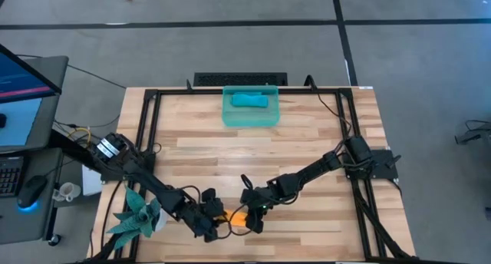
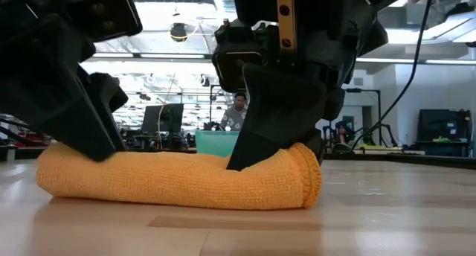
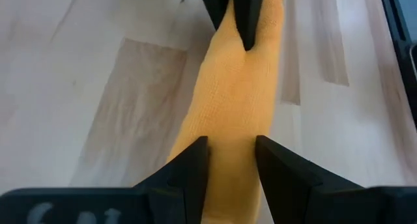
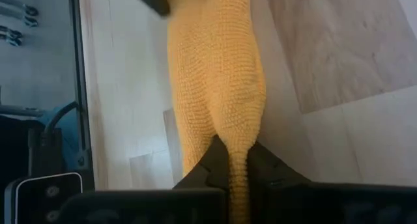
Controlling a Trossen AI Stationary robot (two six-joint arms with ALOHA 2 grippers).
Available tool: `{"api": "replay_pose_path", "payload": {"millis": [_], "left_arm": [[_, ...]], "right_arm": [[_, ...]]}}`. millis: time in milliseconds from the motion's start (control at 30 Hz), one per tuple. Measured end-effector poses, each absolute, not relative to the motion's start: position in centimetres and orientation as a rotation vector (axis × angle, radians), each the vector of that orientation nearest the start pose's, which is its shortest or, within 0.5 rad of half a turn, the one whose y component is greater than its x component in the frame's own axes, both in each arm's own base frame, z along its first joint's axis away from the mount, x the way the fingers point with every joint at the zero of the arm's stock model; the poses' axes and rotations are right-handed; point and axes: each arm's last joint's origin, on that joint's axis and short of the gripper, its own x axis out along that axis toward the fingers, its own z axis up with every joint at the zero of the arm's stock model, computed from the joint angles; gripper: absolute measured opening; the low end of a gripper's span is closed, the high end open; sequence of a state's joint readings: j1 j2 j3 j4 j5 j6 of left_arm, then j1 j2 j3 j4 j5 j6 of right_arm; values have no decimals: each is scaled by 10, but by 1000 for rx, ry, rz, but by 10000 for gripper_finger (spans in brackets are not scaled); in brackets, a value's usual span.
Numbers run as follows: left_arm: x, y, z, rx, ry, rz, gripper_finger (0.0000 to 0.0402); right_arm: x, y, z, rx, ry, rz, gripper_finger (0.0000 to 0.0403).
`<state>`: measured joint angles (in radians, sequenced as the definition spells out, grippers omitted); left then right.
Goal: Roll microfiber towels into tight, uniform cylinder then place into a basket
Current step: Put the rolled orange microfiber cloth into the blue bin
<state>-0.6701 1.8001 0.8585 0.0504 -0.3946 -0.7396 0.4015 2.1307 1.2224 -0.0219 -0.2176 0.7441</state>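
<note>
Near the table's front edge, the rolled bright orange microfiber towel (image 2: 178, 180) lies with a gripper at each end: the left gripper (image 3: 231, 160) straddles one end, the right gripper (image 4: 238, 160) pinches the other. A rolled teal-blue towel (image 1: 251, 100) already sits in the translucent teal-green plastic basket (image 1: 251, 118) at the far edge; bare wood lies between

Orange towel (image 2: 178, 180) lies rolled on the table (image 2: 387, 219), one gripper (image 2: 271, 148) pinching its right end, another (image 2: 89, 137) pressing the left end. Teal basket (image 2: 216, 143) and a seated person (image 2: 238, 111) behind.
</note>
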Motion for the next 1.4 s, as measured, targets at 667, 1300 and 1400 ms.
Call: {"api": "replay_pose_path", "payload": {"millis": [667, 1300, 1400], "left_arm": [[262, -170, 166, -266, 857, 2, 165], [295, -160, 111, -410, 1032, -170, 184], [296, -161, 112, -408, 1027, -199, 124]], "right_arm": [[380, 169, 94, 576, 1087, 198, 30], [381, 169, 94, 568, 1082, 203, 31], [381, 169, 94, 567, 1081, 202, 33]]}}
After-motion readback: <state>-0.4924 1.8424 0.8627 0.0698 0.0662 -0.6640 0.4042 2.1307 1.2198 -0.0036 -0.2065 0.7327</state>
